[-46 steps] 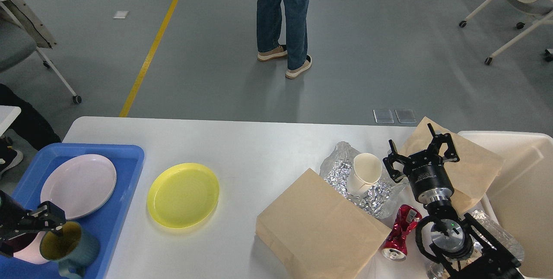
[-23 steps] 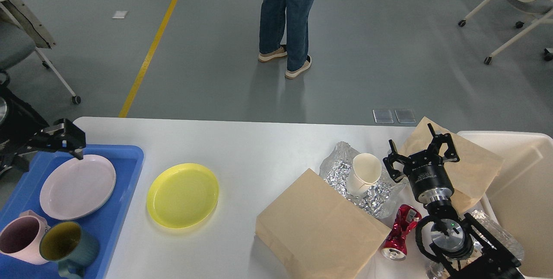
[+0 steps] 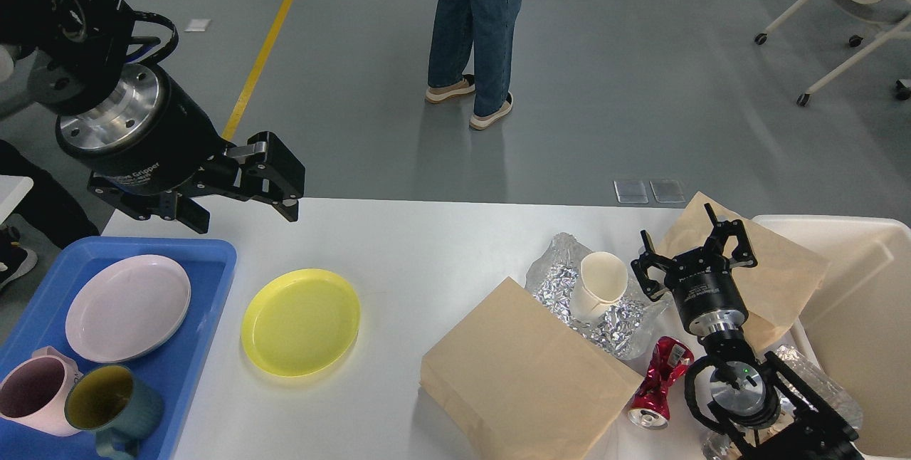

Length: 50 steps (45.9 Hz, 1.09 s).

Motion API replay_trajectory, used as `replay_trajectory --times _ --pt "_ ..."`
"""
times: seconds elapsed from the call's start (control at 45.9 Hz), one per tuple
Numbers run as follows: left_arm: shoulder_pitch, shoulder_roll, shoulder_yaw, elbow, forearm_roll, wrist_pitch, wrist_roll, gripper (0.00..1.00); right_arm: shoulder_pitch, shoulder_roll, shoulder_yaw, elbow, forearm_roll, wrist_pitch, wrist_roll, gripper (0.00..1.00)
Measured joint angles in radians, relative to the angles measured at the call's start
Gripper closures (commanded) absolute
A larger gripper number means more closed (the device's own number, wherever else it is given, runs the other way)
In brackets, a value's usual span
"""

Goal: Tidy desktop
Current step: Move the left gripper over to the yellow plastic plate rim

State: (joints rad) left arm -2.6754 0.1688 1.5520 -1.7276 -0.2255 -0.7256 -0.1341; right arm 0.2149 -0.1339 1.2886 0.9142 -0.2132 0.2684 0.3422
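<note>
My left end effector point(image 3: 238, 193) hangs open, empty, above the counter's point(image 3: 427, 246) far left corner; right end effector point(image 3: 694, 246) open over brown bag point(image 3: 776, 282); the white counter fills the lower view

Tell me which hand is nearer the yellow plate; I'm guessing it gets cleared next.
Left. The left hand hangs above and just behind the yellow plate; the right hand is far right, beyond the paper cup.
</note>
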Motion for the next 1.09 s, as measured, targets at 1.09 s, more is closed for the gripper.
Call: replay_trajectory --times 1.09 --pt "1.092 0.260 -0.378 0.282 -0.417 0.635 0.025 0.07 0.000 0.000 0.000 0.000 0.000 0.000 0.000 0.00"
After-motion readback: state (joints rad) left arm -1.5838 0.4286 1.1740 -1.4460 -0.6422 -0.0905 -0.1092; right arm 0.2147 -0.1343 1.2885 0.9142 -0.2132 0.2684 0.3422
